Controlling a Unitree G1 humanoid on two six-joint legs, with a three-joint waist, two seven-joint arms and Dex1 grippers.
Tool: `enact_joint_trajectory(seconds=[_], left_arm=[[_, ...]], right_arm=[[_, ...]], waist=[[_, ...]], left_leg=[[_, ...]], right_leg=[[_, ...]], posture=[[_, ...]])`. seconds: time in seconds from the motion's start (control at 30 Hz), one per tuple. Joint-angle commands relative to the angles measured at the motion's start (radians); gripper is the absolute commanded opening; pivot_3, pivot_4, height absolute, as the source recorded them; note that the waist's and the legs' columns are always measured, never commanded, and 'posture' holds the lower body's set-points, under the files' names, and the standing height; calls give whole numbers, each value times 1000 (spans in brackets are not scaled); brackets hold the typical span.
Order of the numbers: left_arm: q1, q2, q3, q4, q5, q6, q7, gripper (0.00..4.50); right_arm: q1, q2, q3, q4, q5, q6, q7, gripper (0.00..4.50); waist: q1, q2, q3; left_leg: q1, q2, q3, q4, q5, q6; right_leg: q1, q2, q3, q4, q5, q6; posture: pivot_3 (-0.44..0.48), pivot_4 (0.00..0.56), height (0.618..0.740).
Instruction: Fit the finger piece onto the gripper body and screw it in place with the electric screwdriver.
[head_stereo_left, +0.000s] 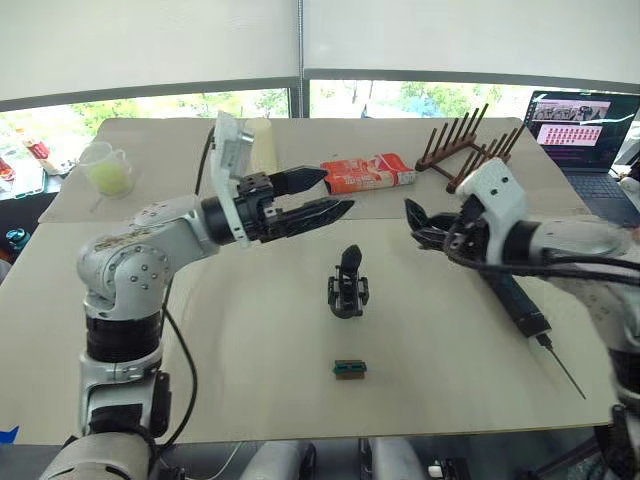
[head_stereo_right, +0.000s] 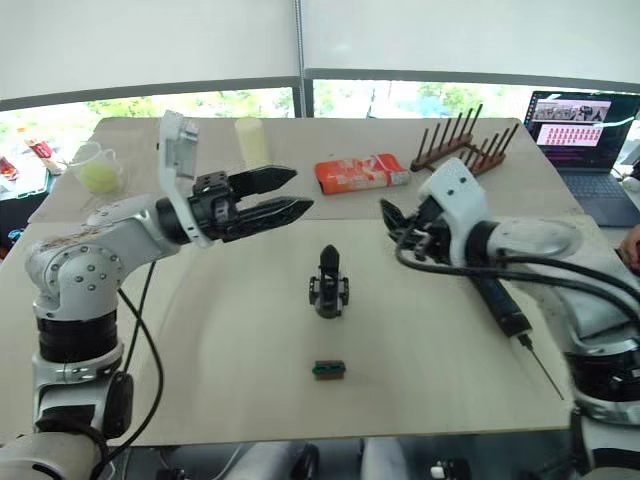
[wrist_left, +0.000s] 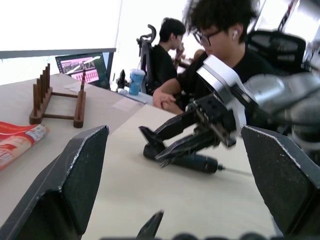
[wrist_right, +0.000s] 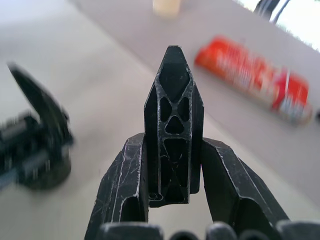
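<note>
The gripper body (head_stereo_left: 347, 285) stands upright in the middle of the table, its pointed finger sticking up. My right gripper (head_stereo_left: 418, 220) hovers above the table to its right and is shut on the finger piece (wrist_right: 173, 125), a black ribbed wedge pointing out between the two fingers. The gripper body (wrist_right: 35, 150) shows beside it in the right wrist view. My left gripper (head_stereo_left: 340, 190) is open and empty, raised above and to the left of the gripper body. The electric screwdriver (head_stereo_left: 520, 305) lies on the table under my right arm, its thin bit (head_stereo_left: 562, 368) pointing toward the front edge.
A small green-brown block (head_stereo_left: 349, 369) lies in front of the gripper body. At the back are a red packet (head_stereo_left: 368, 172), a wooden rack (head_stereo_left: 465, 145), a laptop (head_stereo_left: 585, 125) and a clear cup (head_stereo_left: 108, 168). Two people (wrist_left: 220, 55) sit beyond the table's right side.
</note>
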Motion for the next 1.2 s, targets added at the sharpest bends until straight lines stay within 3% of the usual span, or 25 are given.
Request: enact_joint_trajectory(seconds=[0.03,0.3,0.43,0.83,0.93,1.1,1.2], left_arm=[[-15,-56,59,-20,-60,24,141,4500],[5,-189,49,-33,-72,-4,308,4500],[16,-213,30,-45,-75,-8,332,3228],[44,-260,-5,-44,-47,-50,377,3211],[42,-268,-3,-40,-48,-56,375,2325],[40,-278,4,-32,-53,-71,381,34],[36,-283,11,-27,-61,-71,390,0]], right_arm=[[-4,47,-19,-51,-77,-152,-29,1120],[-4,143,61,-22,-193,-345,13,1120],[-14,176,85,-9,-212,-360,25,1120],[-8,251,75,-11,-214,-327,35,1120],[-8,255,76,-11,-218,-323,37,1120],[-10,253,75,-17,-217,-313,37,1120],[-10,251,74,-20,-219,-306,37,1120]], waist=[[-3,0,0],[-9,0,0],[-10,0,0],[-9,0,0],[-10,0,0],[-9,0,0],[-9,0,0]], left_leg=[[0,0,0,0,0,0],[7,0,0,-2,0,-3],[9,0,0,-3,-1,-4],[10,0,0,-4,-2,-7],[10,0,0,-4,-2,-7],[10,0,0,-4,-2,-7],[10,0,0,-4,-2,-7]], right_leg=[[0,1,0,0,0,0],[3,3,1,0,0,0],[3,5,3,0,0,0],[3,5,3,0,0,0],[3,5,3,0,0,0],[3,5,3,0,0,0],[3,5,3,0,0,0]], posture=[[0,150,740],[0,150,740],[0,150,740],[0,150,740],[0,150,740],[0,150,740],[0,150,740]])
